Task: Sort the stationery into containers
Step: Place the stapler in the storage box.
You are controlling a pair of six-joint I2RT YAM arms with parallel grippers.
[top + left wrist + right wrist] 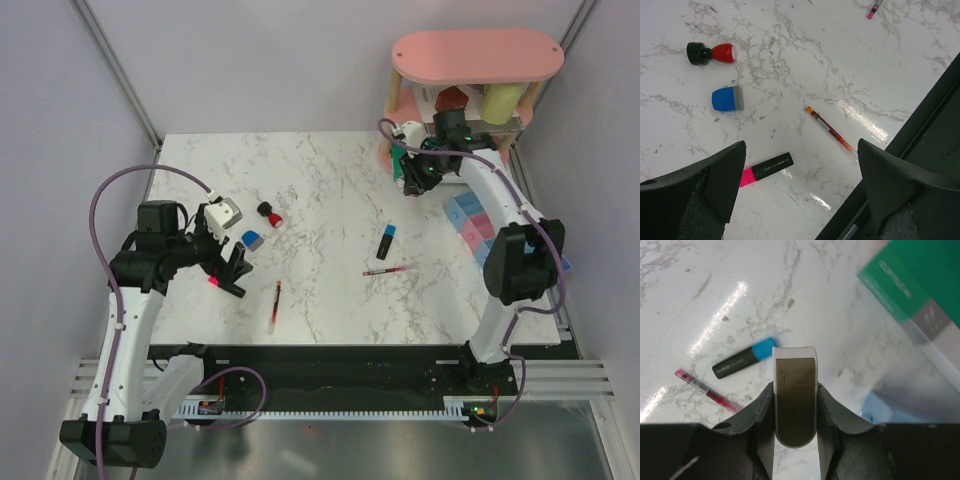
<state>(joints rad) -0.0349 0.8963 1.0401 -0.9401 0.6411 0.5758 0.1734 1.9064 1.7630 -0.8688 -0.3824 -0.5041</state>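
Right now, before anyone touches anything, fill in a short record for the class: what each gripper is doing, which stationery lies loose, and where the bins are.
left gripper: open, above pink-capped marker
right gripper: shut on silver-brown clip
loose, left side: red-black stub, blue eraser, red pen
loose, middle: blue-capped marker, second red pen
bins: right side, partly hidden, contents unclear
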